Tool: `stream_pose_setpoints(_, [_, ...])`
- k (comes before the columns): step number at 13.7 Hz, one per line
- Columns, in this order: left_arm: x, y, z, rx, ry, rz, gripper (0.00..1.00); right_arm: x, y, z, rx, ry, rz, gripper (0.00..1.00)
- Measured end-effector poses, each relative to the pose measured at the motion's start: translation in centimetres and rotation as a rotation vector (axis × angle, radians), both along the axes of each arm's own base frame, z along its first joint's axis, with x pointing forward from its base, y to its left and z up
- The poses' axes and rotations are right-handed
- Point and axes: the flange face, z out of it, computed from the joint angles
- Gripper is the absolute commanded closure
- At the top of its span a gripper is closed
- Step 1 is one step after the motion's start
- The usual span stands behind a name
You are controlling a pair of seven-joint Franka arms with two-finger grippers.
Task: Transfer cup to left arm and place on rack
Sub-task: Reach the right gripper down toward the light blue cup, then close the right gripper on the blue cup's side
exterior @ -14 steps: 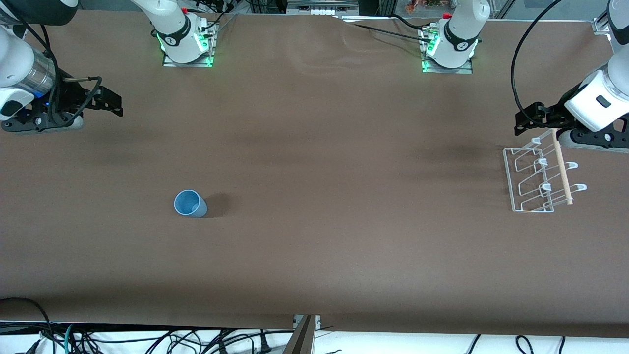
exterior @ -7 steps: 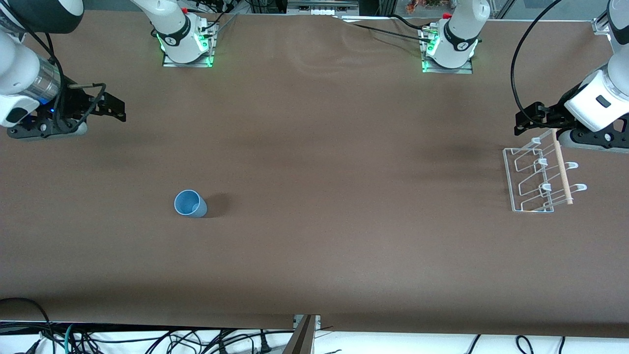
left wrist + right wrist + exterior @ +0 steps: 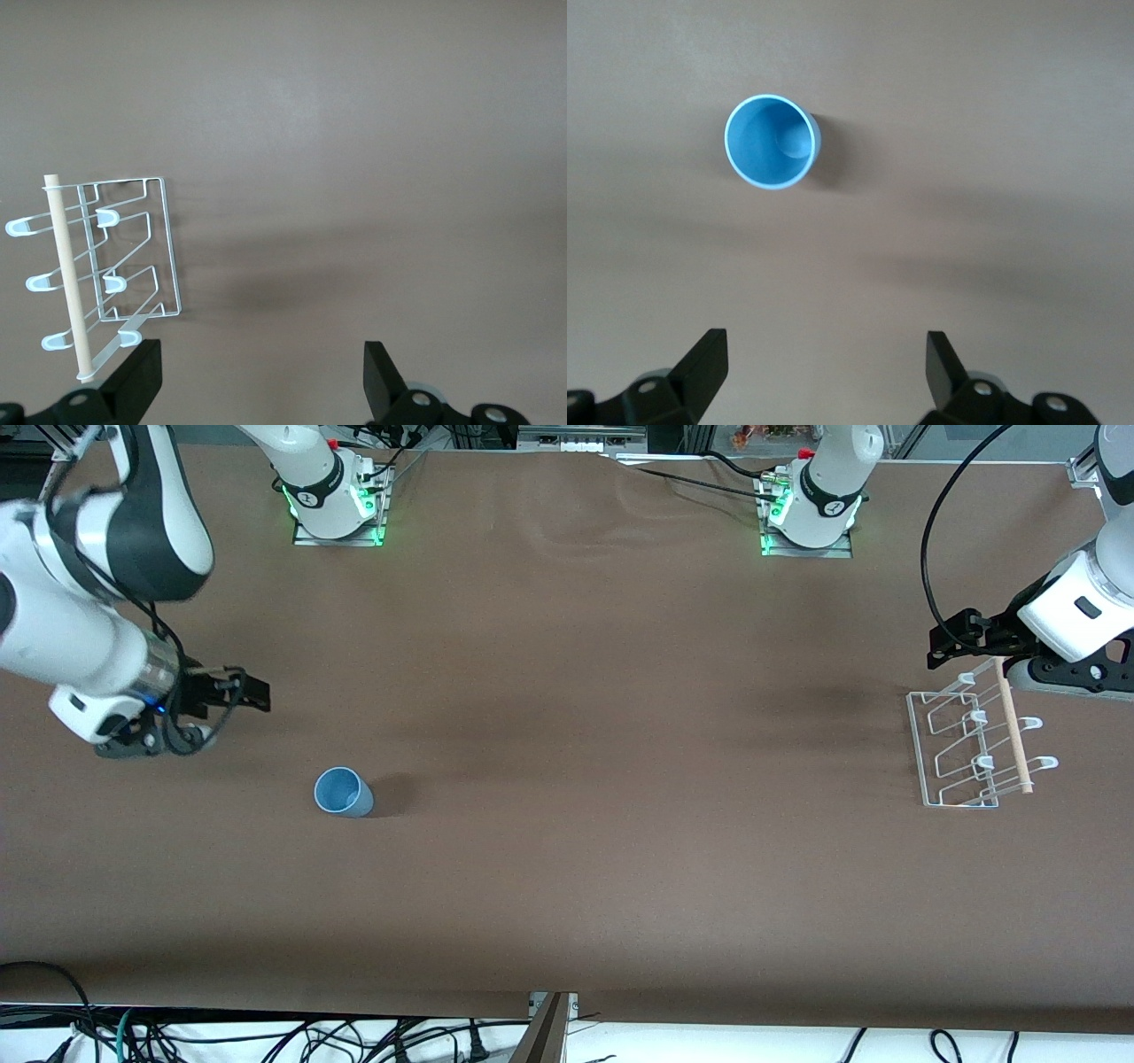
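Right gripper (image 3: 252, 693): over the counter (image 3: 567, 868) near the edge at the right arm's end, up in the air, fingers spread apart, holding nothing.
Change: within the last second the right gripper has swung away from that edge and now hangs much closer to the cup (image 3: 341, 792); cup and rack (image 3: 970, 740) have not moved.
Meaning for the task: judged as the approach phase; pick-up, hand-over and racking are all not yet done.
Cup: upright, mouth up, alone on the counter toward the right arm's end, about midway between the base edge and the camera edge.
Rack: by the edge at the left arm's end, wooden dowel (image 3: 1013, 726) across it, unoccupied.
Left gripper (image 3: 952, 642): waiting high above the rack's base-side end, fingers apart, holding nothing.
Right wrist view only: cup (image 3: 771, 142) interior is bare; the cup lies ahead of the open fingers (image 3: 707, 359), not between them.
Left wrist view only: rack (image 3: 115, 266) shows six hooked prongs clear of any load.
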Motion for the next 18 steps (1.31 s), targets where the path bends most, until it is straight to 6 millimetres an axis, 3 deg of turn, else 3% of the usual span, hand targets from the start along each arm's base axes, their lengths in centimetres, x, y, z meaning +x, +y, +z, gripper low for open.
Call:
stream_pose_setpoints(3, [0.0,0.0,0.0,0.0,0.0,0.0,0.0,2.9,1.1,-4.2,0.007,0.037,0.008,0.01])
stream_pose_setpoints(6, [0.0,0.0,0.0,0.0,0.0,0.0,0.0,4.2,3.3,-7.2,0.008,0.035,0.037,0.01])
stream_pose_setpoints(9, [0.0,0.0,0.0,0.0,0.0,0.0,0.0,4.7,3.6,-10.2,0.007,0.036,0.043,0.01])
stream_pose_setpoints(18, [0.0,0.0,0.0,0.0,0.0,0.0,0.0,6.0,3.3,-13.9,0.003,0.005,0.039,0.01])
